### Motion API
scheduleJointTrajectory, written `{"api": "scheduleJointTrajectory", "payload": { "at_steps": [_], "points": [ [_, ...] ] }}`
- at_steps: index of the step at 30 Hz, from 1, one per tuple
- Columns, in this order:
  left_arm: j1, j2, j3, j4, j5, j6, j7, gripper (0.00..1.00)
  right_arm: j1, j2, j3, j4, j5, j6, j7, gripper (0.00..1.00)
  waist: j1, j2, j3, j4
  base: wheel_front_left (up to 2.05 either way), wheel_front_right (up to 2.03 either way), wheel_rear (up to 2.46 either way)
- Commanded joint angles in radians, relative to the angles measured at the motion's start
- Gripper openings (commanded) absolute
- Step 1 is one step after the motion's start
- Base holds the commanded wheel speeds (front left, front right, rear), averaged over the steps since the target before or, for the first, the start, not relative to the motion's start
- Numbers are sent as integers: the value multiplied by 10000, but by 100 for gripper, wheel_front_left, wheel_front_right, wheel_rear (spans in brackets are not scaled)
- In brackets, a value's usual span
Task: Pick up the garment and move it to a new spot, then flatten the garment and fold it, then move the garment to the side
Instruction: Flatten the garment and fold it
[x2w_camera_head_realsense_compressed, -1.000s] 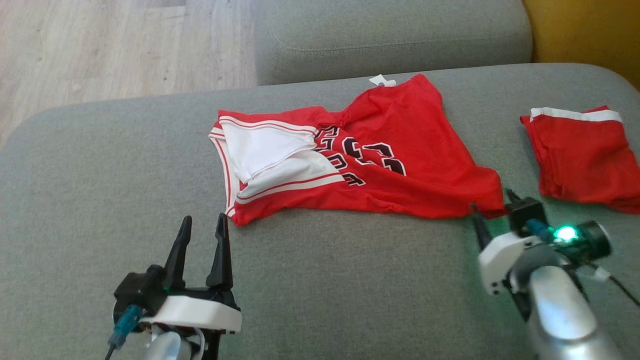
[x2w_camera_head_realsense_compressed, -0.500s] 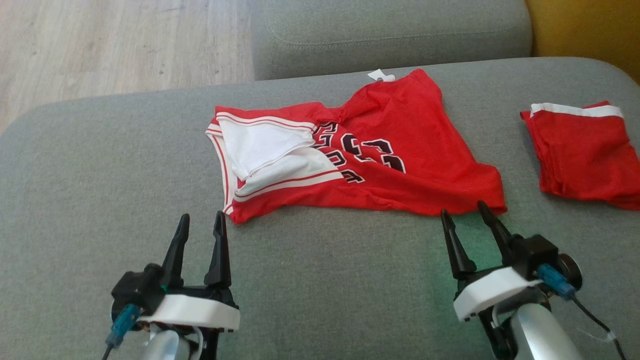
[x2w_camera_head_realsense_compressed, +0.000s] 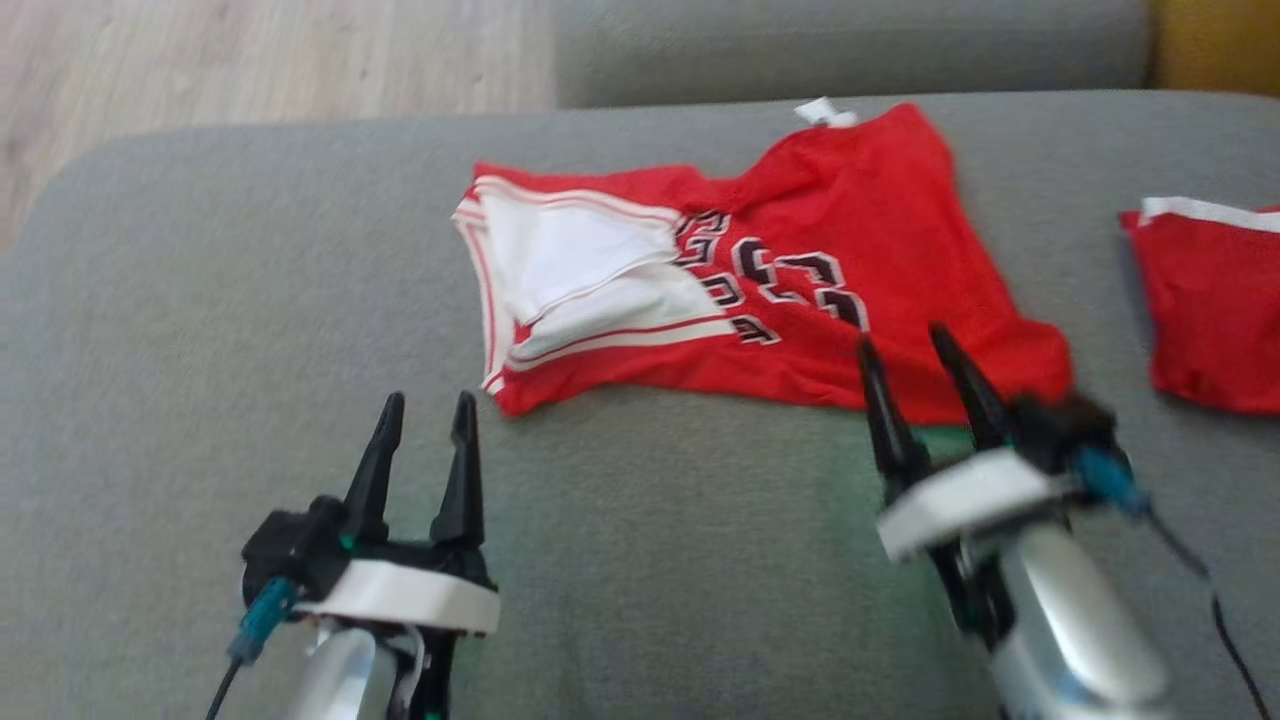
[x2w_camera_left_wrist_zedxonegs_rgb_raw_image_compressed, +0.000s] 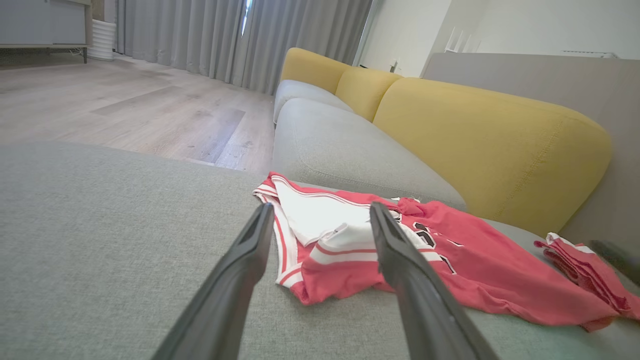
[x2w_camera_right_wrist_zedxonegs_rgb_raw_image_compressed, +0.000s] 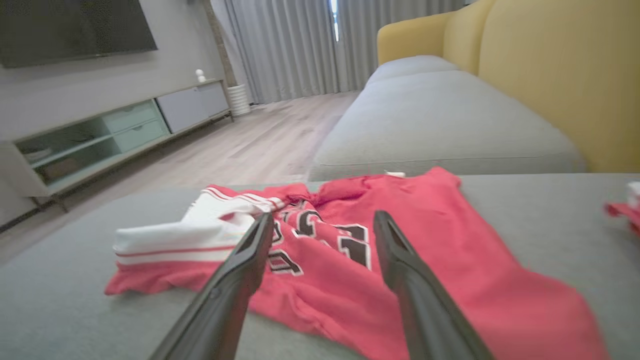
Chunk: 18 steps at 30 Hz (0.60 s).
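Note:
The garment (x2w_camera_head_realsense_compressed: 800, 200) is a red jersey with white trim and black numbers, lying crumpled and partly folded over on the grey sofa cushion (x2w_camera_head_realsense_compressed: 200, 300). My left gripper (x2w_camera_head_realsense_compressed: 428, 402) stands open just short of the jersey's near left corner, holding nothing. My right gripper (x2w_camera_head_realsense_compressed: 902, 340) is open too, its fingertips (x2w_camera_head_realsense_compressed: 868, 360) over the jersey's near edge towards its right end. In the left wrist view the jersey (x2w_camera_left_wrist_zedxonegs_rgb_raw_image_compressed: 450, 265) lies just past the open left gripper (x2w_camera_left_wrist_zedxonegs_rgb_raw_image_compressed: 321, 207). The right wrist view shows the jersey (x2w_camera_right_wrist_zedxonegs_rgb_raw_image_compressed: 450, 260) beneath and beyond the open right gripper (x2w_camera_right_wrist_zedxonegs_rgb_raw_image_compressed: 324, 216).
A second red piece with a white band (x2w_camera_head_realsense_compressed: 1210, 300) lies on the cushion to the right. Beyond are another grey seat cushion (x2w_camera_head_realsense_compressed: 850, 40), yellow backrests (x2w_camera_left_wrist_zedxonegs_rgb_raw_image_compressed: 475, 140) and wooden floor (x2w_camera_head_realsense_compressed: 250, 60). A low TV cabinet (x2w_camera_right_wrist_zedxonegs_rgb_raw_image_compressed: 100, 135) stands across the room.
The right gripper has left the jersey's near right corner, turned its fingers upward and come in over the jersey's near edge. The head camera has shifted. The left gripper has hardly moved.

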<state>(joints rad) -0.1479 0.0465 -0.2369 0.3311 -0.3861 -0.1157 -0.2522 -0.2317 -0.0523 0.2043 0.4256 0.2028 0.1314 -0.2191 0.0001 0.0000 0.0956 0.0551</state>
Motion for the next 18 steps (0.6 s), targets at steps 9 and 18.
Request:
{"api": "scheduleJointTrajectory", "payload": {
  "at_steps": [9,18],
  "points": [
    [-1027,37,-631,-185,-468,106,-95,100,-3160,-311,1573,1588,2268,-7,2069,100,-1,0,964,1472,0,0,0],
    [-1238,37,-1095,-130,-783,288,-95,100,-4280,-958,2909,3187,3248,-7,2387,100,-1,0,1192,2249,0,0,0]
  ]
}}
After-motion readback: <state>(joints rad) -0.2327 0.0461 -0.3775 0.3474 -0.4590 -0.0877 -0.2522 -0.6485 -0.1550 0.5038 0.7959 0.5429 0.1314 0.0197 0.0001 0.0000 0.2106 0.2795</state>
